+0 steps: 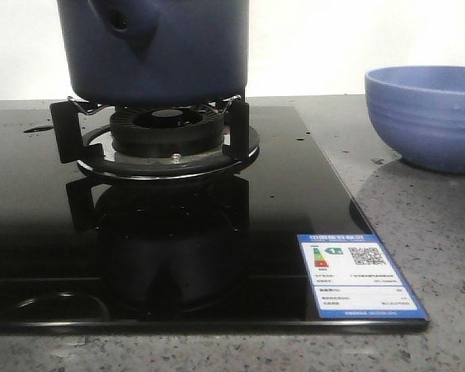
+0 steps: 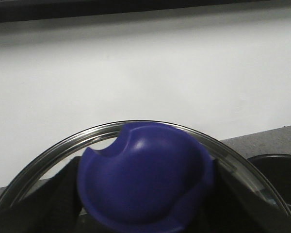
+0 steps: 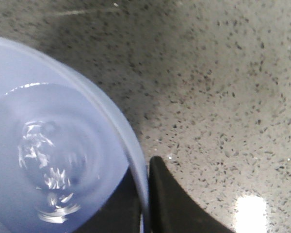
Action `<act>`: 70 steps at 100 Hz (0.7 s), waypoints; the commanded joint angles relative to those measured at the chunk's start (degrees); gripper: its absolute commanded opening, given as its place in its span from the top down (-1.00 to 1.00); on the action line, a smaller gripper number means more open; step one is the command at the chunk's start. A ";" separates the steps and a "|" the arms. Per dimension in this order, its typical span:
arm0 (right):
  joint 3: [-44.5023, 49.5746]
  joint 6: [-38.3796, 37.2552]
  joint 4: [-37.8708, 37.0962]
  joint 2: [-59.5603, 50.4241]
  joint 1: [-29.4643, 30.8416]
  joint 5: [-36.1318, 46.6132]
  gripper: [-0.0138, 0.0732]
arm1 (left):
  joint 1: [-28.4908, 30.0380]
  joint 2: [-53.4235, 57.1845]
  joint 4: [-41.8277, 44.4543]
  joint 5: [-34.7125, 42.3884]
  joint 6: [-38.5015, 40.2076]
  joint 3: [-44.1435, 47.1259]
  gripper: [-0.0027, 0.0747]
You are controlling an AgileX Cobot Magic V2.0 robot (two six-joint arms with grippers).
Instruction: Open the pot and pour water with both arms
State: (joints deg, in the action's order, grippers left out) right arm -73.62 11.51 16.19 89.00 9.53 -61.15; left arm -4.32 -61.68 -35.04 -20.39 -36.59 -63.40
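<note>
**Operator:** Pot (image 1: 159,50) sits on the burner (image 1: 167,136) of the black glass cooktop (image 1: 294,194), stubby handle turned toward the front camera. I can't see its top in the front view, so I'm reading the lid from the left wrist.

**Observer:** What does the left arm have?

**Operator:** My left gripper (image 2: 145,213) is clamped on the blue knob (image 2: 145,179) of the glass lid (image 2: 102,133); dark fingers (image 2: 63,199) press in on both sides of it. Behind the lid I see wall, a strip of counter and, at the right edge, a dark round vessel, so I judge the lid is lifted clear and held aside to leave the pot mouth free. I can't confirm that from the front view.

**Observer:** And the right?

**Operator:** My right gripper (image 3: 146,194) straddles the rim of the lighter blue bowl (image 3: 53,150), one finger (image 3: 169,194) outside the wall, the other inside. It looks pinched onto the rim, a grip that would let me tip the bowl. Water glints inside it.

**Observer:** Where's the bowl?

**Operator:** On the speckled countertop (image 1: 434,232), right of the cooktop, well apart from the pot. My guess is the pour comes next, so the bowl must travel across to the open pot.
</note>
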 commanded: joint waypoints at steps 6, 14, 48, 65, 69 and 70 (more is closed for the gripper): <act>-7.24 1.02 3.28 -3.49 -0.80 -2.02 0.81 | 0.27 1.57 -1.29 4.88 0.07 -2.39 0.00; -12.56 0.91 3.45 -3.49 -2.34 -4.48 0.78 | 0.27 1.57 -1.29 4.88 0.07 -2.39 0.00; -32.40 -0.78 3.53 -0.55 -10.76 -9.50 0.78 | 0.27 0.57 -1.29 4.98 0.07 -2.39 0.00; -41.54 -0.78 5.83 3.47 -15.55 -9.27 0.78 | 0.38 -0.04 -1.29 5.08 0.07 -2.39 0.00; -43.40 -0.78 6.87 4.68 -16.57 -8.86 0.78 | 0.38 -0.17 -1.29 5.21 0.07 -2.39 0.00; -43.69 -0.78 7.04 4.87 -16.89 -8.84 0.78 | 0.38 -0.17 -1.29 5.21 0.07 -2.39 0.00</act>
State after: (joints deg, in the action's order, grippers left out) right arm -112.31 11.01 19.31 94.02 -5.56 -72.91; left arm -4.32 -62.78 -35.04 -20.50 -36.59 -63.40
